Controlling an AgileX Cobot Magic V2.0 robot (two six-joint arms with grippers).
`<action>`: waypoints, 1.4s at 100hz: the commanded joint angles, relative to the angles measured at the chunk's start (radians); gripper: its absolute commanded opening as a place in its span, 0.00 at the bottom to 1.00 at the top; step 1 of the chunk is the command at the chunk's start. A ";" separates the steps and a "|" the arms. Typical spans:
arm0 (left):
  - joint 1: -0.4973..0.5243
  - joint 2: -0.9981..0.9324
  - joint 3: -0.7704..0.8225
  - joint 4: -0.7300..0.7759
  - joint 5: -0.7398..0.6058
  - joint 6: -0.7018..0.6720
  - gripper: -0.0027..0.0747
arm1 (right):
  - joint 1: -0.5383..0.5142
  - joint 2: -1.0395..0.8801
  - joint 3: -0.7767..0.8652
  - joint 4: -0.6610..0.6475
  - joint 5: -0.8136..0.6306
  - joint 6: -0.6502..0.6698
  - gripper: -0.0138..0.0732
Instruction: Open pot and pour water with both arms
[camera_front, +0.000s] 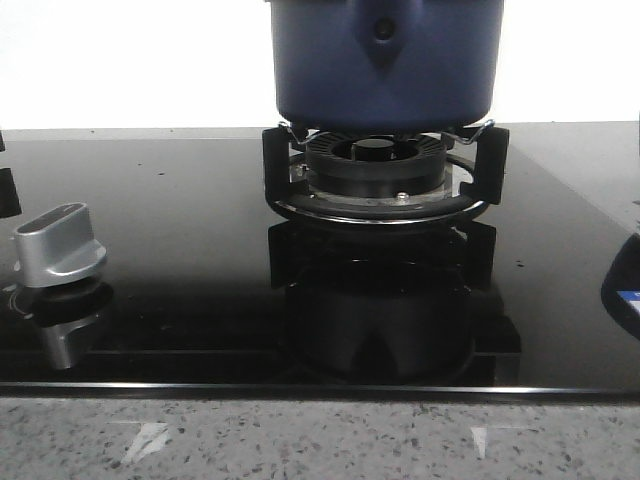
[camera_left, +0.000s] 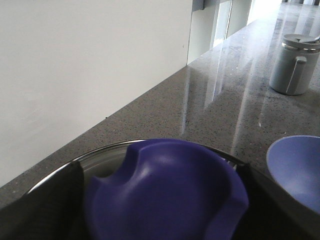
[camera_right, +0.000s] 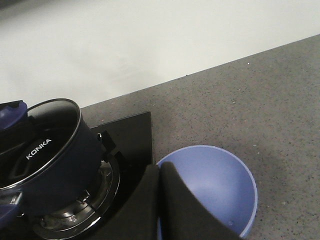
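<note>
The large round dark navy-blue pot with smooth matte sides (camera_front: 385, 65) is sitting on the black pronged burner grate (camera_front: 385, 175) of the glossy black glass cooktop (camera_front: 180, 200), which is set into the speckled grey stone desk (camera_right: 240, 95). In the right wrist view a glass lid marked KONKA is covering the pot.

Handling judgement: a metal pot holding water is likely heavy and rigid, and its matte wall offers no purchase. The pointed teardrop bracket with a round rivet on the front wall marks a side handle mount; side handles appear the proper lifting points, and the lid is best taken by its knob. A glass lid is fragile and may slip.

The left end effector (camera_left: 165, 220) is sitting over the lid with a navy-blue moulded part, probably the lid knob, between its dark fingers (camera_left: 40, 210); whether it is clamping that part cannot be told. The right end effector (camera_right: 165, 210) is showing its black fingers astride the rim of the round pale-blue bowl (camera_right: 220, 190).

That bowl is resting on the desk just beside the cooktop edge and is the probable pouring target. A silver control knob (camera_front: 58, 245) is standing on the cooktop's left side, well apart from the pot. A grey lidded jug with handle (camera_left: 295, 65) is standing farther along the desk. A white wall is running close behind and limits rearward swing.
</note>
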 joint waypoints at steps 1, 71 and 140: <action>-0.004 -0.076 -0.034 -0.060 0.044 -0.006 0.74 | 0.003 0.013 -0.023 -0.002 -0.082 -0.010 0.08; 0.235 -0.656 0.096 0.415 -0.026 -0.451 0.26 | 0.003 0.017 0.019 -0.002 -0.106 -0.124 0.08; 0.253 -1.597 0.835 0.568 -0.310 -0.483 0.17 | 0.064 -0.323 0.467 -0.039 -0.440 -0.222 0.08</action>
